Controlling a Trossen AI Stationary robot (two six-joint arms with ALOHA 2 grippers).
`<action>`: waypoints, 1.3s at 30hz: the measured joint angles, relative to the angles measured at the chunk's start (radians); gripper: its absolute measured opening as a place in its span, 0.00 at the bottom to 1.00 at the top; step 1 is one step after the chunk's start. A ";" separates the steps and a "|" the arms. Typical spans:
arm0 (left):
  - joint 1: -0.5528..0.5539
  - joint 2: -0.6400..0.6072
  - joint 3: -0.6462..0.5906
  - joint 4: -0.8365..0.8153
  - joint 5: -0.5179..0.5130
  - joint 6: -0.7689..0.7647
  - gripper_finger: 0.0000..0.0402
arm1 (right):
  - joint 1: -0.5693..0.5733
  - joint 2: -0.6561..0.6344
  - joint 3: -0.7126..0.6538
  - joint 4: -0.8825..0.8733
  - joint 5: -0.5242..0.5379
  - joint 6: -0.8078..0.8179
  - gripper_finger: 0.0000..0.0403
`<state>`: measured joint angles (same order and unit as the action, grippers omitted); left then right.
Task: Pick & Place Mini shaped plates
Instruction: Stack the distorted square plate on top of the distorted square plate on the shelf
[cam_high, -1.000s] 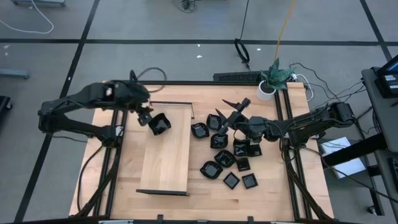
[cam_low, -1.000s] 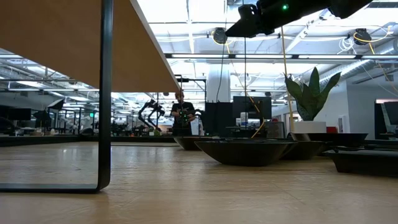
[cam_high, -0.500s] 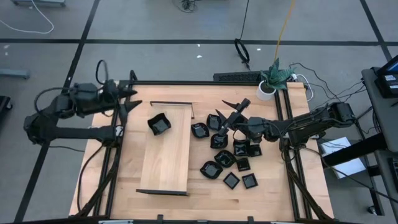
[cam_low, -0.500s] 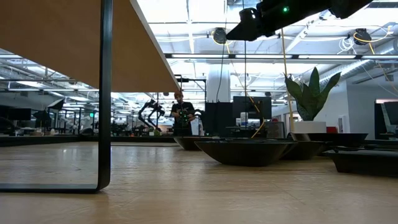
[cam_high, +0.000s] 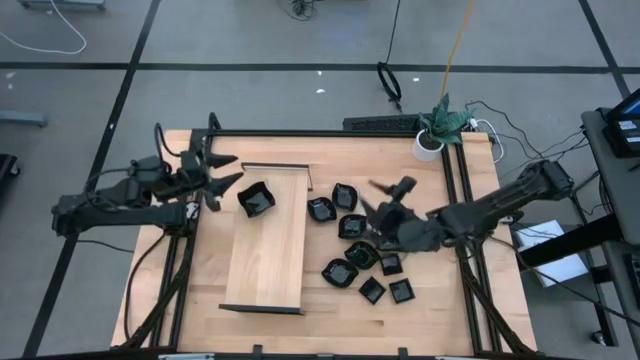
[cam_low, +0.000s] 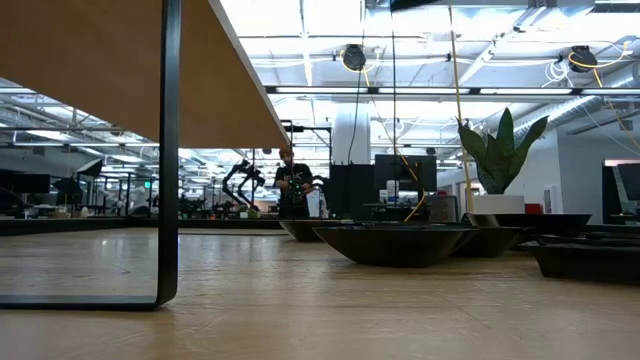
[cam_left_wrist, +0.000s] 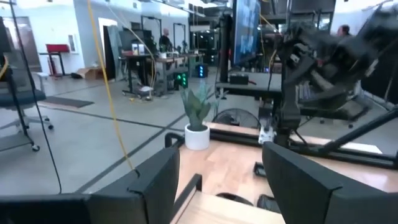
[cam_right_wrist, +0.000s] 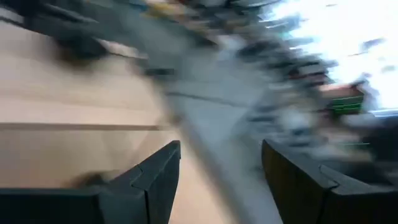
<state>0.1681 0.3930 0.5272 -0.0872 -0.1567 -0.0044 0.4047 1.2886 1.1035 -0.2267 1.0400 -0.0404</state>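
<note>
Black plate (cam_high: 256, 200) rests on board (cam_high: 268, 245); both grippers (cam_high: 222, 172) (cam_high: 378, 198) spread, empty.

Table (cam_high: 440, 310) carries board (cam_high: 267, 240), plates (cam_high: 361, 256).

An open robotics lab: other robot arms (cam_low: 243, 180), workbenches (cam_left_wrist: 149, 62) and ceiling strip lights (cam_low: 420, 90).

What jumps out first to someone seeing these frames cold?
The cluster of mini shaped plates, glossy black, crowding the table's right half with the right pincer open just above them. Next, one lone plate sitting on the far-left corner of the long pale wooden board, with the left pincer open beside it at the table's left edge.
</note>
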 joint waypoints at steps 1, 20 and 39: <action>0.000 0.000 -0.004 0.001 0.000 0.000 0.58 | -0.008 -0.002 0.042 -0.111 -0.107 0.131 0.53; 0.000 0.006 -0.009 -0.033 0.000 0.024 0.58 | -0.275 0.012 -0.236 -0.424 -0.862 0.414 0.53; 0.000 0.006 -0.009 -0.026 -0.001 0.027 0.58 | -0.292 0.011 -0.431 -0.235 -0.858 0.361 0.46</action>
<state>0.1684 0.3988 0.5179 -0.1134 -0.1573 0.0224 0.1131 1.2999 0.6727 -0.4619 0.1816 0.3206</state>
